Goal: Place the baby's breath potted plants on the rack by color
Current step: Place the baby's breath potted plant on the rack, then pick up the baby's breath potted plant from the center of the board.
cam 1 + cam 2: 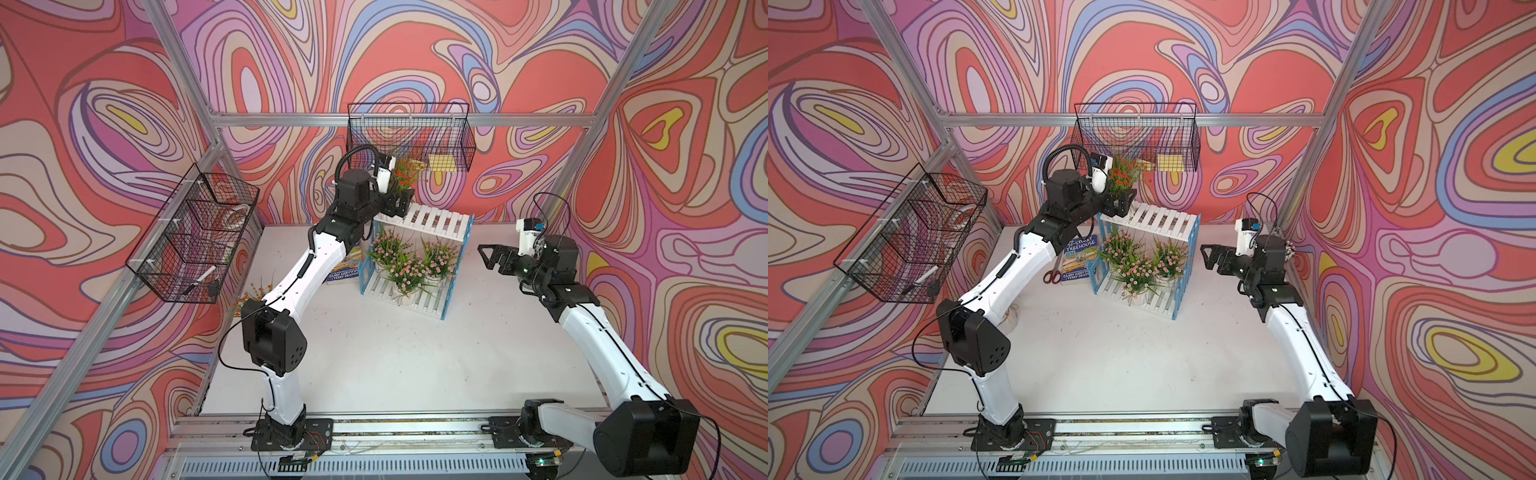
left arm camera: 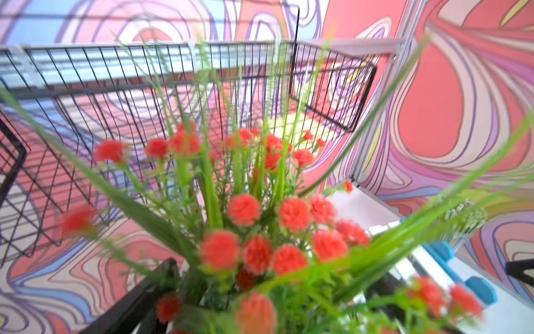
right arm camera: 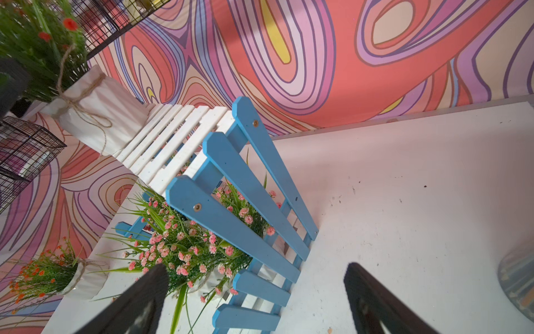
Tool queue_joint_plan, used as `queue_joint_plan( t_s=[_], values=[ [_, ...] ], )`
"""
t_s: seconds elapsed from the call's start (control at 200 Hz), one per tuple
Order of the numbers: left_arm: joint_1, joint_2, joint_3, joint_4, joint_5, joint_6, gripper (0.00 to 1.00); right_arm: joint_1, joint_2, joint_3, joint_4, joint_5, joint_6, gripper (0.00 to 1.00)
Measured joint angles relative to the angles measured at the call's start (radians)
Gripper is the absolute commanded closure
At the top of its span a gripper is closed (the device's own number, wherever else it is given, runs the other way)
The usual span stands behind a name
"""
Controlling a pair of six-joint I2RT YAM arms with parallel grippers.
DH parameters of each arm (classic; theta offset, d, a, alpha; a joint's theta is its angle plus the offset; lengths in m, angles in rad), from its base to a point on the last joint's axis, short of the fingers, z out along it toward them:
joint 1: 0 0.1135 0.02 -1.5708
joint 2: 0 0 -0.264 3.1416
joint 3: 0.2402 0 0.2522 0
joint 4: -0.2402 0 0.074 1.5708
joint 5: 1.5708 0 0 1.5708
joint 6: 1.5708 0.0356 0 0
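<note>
- Left gripper [image 1: 397,203]: jaws spread wide to either side of the orange-red plant [image 1: 405,172], whose pot [image 3: 95,115] stands at the end of the top shelf of the rack [image 1: 436,222]. It does not appear to be clamped.
- Right gripper [image 1: 488,257]: wide open, empty, just beside the rack's blue side frame [image 3: 231,179].
- Lower shelf: three pink plants [image 1: 405,270] crowded together.
- Second orange-red plant [image 1: 249,297]: on the table [image 1: 374,365], close beside the left arm and partly hidden by it. Whether it stands upright cannot be told.
- Risk 1: the pot sits near the shelf end, so a finger or a caught grass blade could drag it off as the gripper backs away.
- Risk 2: the flower tips reach close under the back wire basket [image 1: 409,137], so a rising gripper could snag there.
- Risk 3: the left arm could knock over the plant on the table when it swings.
- Bystanders: book [image 1: 1077,257] and scissors [image 1: 1052,276] beside the rack, and a side basket [image 1: 195,232].
</note>
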Motion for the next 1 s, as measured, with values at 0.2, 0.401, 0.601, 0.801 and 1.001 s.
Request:
queue_joint_plan(
  t_s=[0.2, 0.401, 0.601, 0.801, 1.001],
  values=[
    [0.003, -0.001, -0.066, 0.19, 0.014, -0.022, 0.0, 0.0, 0.0, 0.0, -0.001, 0.0, -0.003, 0.02],
    [0.013, -0.007, -0.153, 0.364, 0.011, -0.047, 0.0, 0.0, 0.0, 0.0, -0.001, -0.005, -0.006, 0.02],
    [0.039, -0.015, -0.315, 0.596, 0.02, -0.106, 0.0, 0.0, 0.0, 0.0, 0.0, -0.01, -0.008, 0.02],
    [0.075, -0.021, -0.384, 0.795, 0.026, -0.201, 0.0, 0.0, 0.0, 0.0, 0.0, -0.011, -0.011, 0.02],
    [0.084, -0.113, -0.431, 0.864, 0.031, -0.224, 0.0, 0.0, 0.0, 0.0, 0.0, -0.012, -0.012, 0.02]
  ],
)
